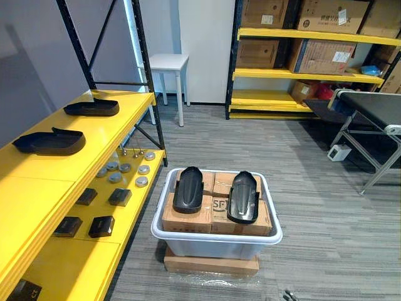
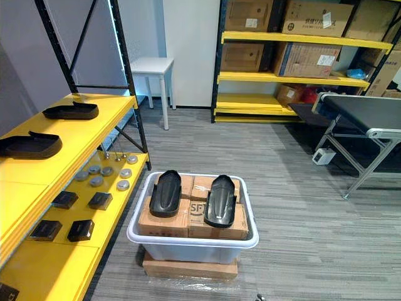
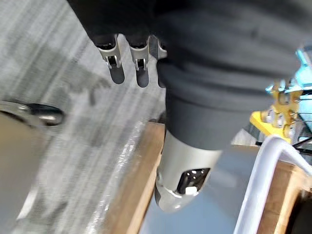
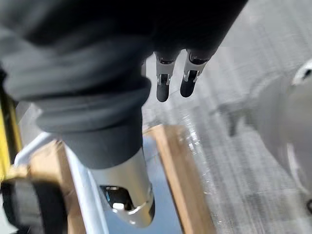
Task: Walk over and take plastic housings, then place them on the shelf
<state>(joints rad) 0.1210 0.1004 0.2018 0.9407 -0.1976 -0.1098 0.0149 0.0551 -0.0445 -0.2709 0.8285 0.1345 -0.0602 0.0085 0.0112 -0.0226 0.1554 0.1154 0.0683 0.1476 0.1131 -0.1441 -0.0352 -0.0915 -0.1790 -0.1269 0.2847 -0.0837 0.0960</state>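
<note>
- Left eye view sets the yellow shelf along the left side. Two black plastic housings lie on its top level, a far one and a nearer one, well apart from each other. Bare board is left nearest the robot, probably room for more.
- One level down lie metal discs and small black blocks, so the top level looks like the one meant for housings.
- Past the shelf's far end stands a white side table, clear of the work.
- In the left wrist view the left hand hangs beside the bin's rim. Its fingers are straight, slightly apart and point at the carpet, open and holding nothing.
- Near and central, the white bin sits on a flat cardboard box. Cardboard boxes fill it to the rim.
- On those boxes rest the housings to be taken, the left housing and the right housing. They lie side by side, lengthwise away from the robot. The stacking likely lifts them within easy reach, one for each hand.
- In the right wrist view the right hand hangs on the bin's other side. Its fingers are straight and loose and hold nothing, so no pick-up has begun.
- Far right, a storage rack carries cartons, and a conveyor stands nearer, well away from the bin.
</note>
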